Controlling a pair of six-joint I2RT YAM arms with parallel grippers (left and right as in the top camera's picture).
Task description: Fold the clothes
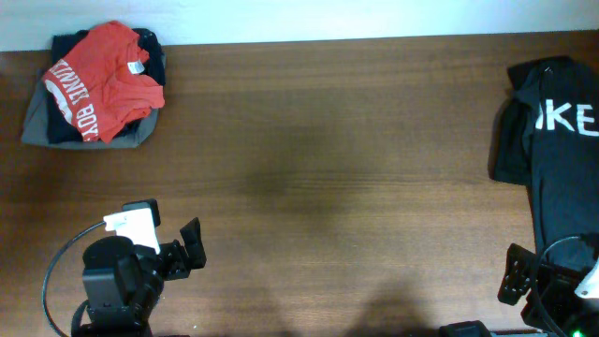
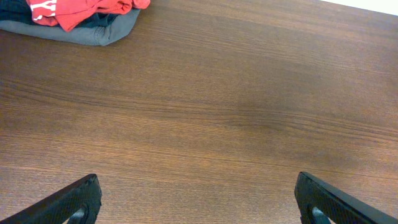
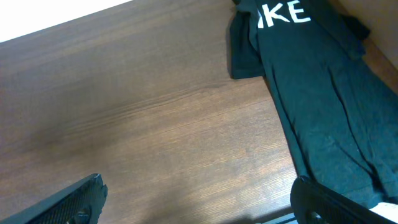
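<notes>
Shirt (image 1: 105, 80) is bunched on a pile (image 1: 37, 126) at the bench's (image 1: 328, 168) far-left corner, straight out from the left hand (image 1: 192, 245). The right hand (image 1: 517, 273) is well apart. Both open, empty.

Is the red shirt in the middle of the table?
No, the red shirt sits bunched on darker clothes at the far left corner of the table.

Open tabletop (image 1: 328, 178) between clothes (image 1: 103, 80), black shirt (image 1: 562, 168)

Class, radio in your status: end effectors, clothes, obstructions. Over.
Left end effector open, empty; right end effector likewise. Orange-red cotton T-shirt bunched atop grey and dark garments, far-left corner, ungrasped. Black white-lettered shirt lies right; nothing blocking the left arm's path.
</notes>
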